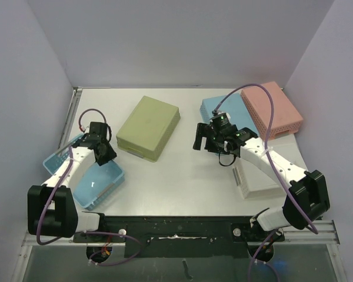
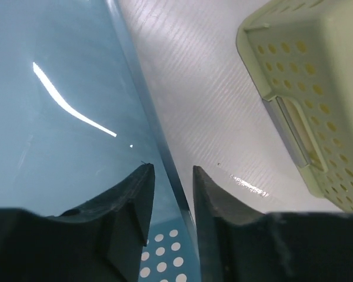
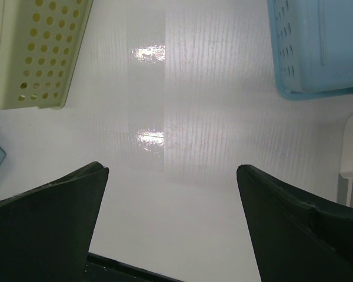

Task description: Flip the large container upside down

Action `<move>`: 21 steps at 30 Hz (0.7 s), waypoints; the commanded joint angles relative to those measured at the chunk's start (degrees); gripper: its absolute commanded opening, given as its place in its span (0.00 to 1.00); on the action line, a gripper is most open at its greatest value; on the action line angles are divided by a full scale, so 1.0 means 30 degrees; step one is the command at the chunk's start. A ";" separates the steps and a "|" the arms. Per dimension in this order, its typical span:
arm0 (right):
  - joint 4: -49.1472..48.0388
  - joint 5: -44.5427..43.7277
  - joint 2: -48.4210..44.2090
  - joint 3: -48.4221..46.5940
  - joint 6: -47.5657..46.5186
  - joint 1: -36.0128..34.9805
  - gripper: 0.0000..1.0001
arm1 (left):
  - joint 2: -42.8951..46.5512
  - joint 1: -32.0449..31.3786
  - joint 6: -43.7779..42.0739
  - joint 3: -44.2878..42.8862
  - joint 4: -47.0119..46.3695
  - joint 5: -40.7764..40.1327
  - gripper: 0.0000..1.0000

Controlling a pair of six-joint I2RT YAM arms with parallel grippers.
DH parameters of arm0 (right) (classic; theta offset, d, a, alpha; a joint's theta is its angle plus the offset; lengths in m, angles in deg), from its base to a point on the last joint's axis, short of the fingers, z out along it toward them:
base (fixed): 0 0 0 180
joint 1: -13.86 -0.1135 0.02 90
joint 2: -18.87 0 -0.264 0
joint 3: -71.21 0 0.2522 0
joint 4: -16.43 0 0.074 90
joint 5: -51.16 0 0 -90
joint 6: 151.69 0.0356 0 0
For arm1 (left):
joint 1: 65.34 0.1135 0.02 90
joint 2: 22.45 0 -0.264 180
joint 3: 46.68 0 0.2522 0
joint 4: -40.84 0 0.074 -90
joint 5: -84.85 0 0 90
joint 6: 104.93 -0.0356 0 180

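The large light blue container (image 1: 97, 187) sits open side up at the near left of the table. My left gripper (image 1: 106, 154) is closing on its right wall. In the left wrist view the thin blue wall (image 2: 165, 158) runs between my two fingers, one inside the container (image 2: 59, 147) and one outside, with my left gripper (image 2: 172, 176) nearly closed. My right gripper (image 1: 200, 138) is open and empty over the middle of the table. In the right wrist view it (image 3: 172, 169) shows only bare white table between its wide-spread fingers.
An olive-green perforated basket (image 1: 148, 127) lies upside down at centre back, also in the left wrist view (image 2: 317, 88) and the right wrist view (image 3: 35, 53). A blue basket (image 1: 217, 108), a pink basket (image 1: 272, 108) and a white basket (image 1: 256, 176) lie on the right.
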 commanded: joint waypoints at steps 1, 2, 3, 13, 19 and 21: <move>-0.0052 -0.0892 -0.0340 -0.0594 0.0213 -0.0169 0.98 | 0.0717 0.0081 -0.0497 -0.1362 -0.1419 0.0712 0.22; -0.0037 -0.0941 -0.0331 -0.0639 0.0163 -0.0154 0.97 | 0.0967 0.0081 -0.0810 -0.1720 -0.1293 0.0849 0.16; -0.0009 -0.1068 -0.0312 -0.0678 0.0109 -0.0141 0.98 | 0.1221 0.0103 -0.1102 -0.2109 -0.1119 0.1063 0.11; 0.1265 -0.2695 -0.1077 -0.1618 -0.0906 0.1303 0.98 | 0.4217 -0.0421 -0.3397 -0.6310 0.0026 0.6744 0.00; 0.2410 -0.6317 -0.2740 -0.2137 -0.0320 0.2468 0.98 | 0.5071 -0.2737 -0.3575 -0.8813 -0.0524 0.9222 0.00; 0.2704 -0.7864 -0.3221 -0.2404 -0.0589 0.2549 0.98 | 0.4692 -0.3772 -0.3312 -0.9503 -0.1210 1.1044 0.00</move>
